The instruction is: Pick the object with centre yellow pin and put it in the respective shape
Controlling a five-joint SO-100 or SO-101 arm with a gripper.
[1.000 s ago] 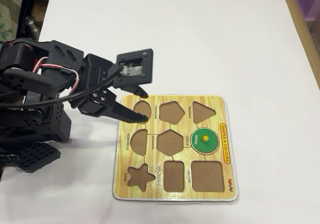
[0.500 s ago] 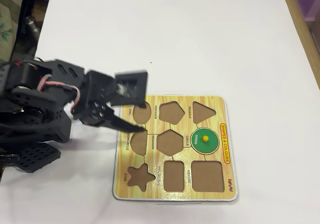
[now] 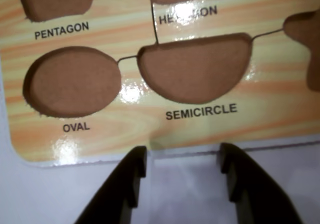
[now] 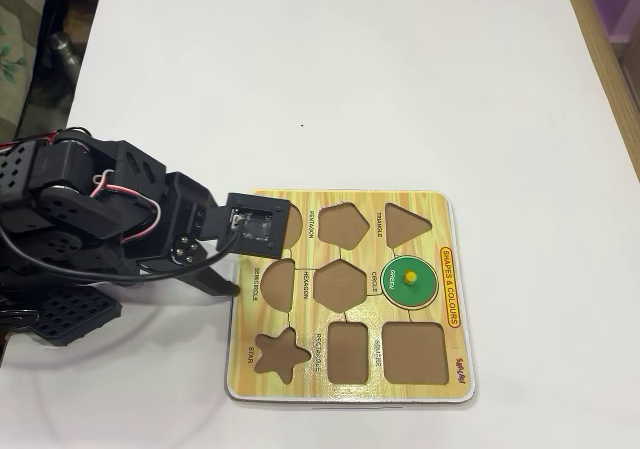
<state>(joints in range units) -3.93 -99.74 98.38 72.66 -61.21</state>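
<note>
A green round piece with a yellow centre pin (image 4: 408, 280) sits in the circle recess of the wooden shape board (image 4: 350, 387) in the overhead view. It is out of the wrist view. My gripper (image 4: 238, 271) hangs over the board's left edge, far from the piece. In the wrist view the gripper (image 3: 183, 151) is open and empty, its dark fingers (image 3: 132, 174) just short of the board's edge (image 3: 280, 119). The empty semicircle recess (image 3: 195, 69) and oval recess (image 3: 75, 82) lie just beyond them.
The board's other recesses stand empty: star (image 4: 278, 354), rectangle (image 4: 349, 353), square (image 4: 413, 353), hexagon (image 4: 340, 283), pentagon (image 4: 343, 224) and triangle (image 4: 407, 225). The board lies on a white table (image 4: 400, 89). A wooden edge (image 4: 610, 59) runs along the right.
</note>
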